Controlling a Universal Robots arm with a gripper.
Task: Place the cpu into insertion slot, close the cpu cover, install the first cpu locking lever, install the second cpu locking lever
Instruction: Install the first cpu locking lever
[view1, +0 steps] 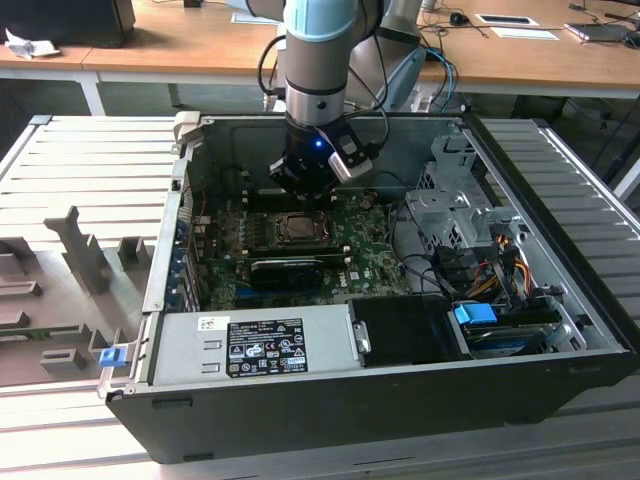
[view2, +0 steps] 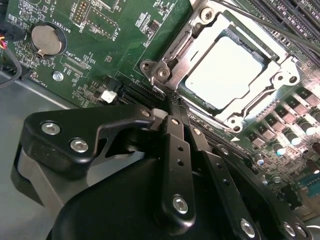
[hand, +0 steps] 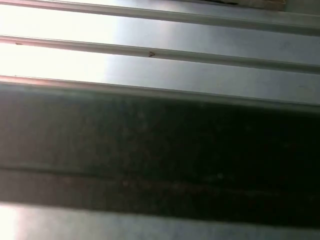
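The cpu (view2: 225, 72) lies flat in the insertion slot (view2: 172, 55), its pale silver top showing through the window of the cpu cover (view2: 280, 75), which is folded down over it. My gripper (view2: 170, 102) is shut, with nothing seen between its black fingers, and the tips sit at one corner of the socket's metal frame. A thin dark rod (view2: 280, 27) crosses above the socket's far side. In the exterior view the gripper (view1: 303, 198) hangs just behind the insertion slot (view1: 300, 229) inside the open computer case.
A grey power supply box (view1: 250, 345) fills the case's front. A long black expansion card (view1: 290, 268) lies just in front of the socket. The drive cage (view1: 450, 205) and coloured cables (view1: 490, 260) stand at the exterior view's right. A coin battery (view2: 45, 40) sits on the green board.
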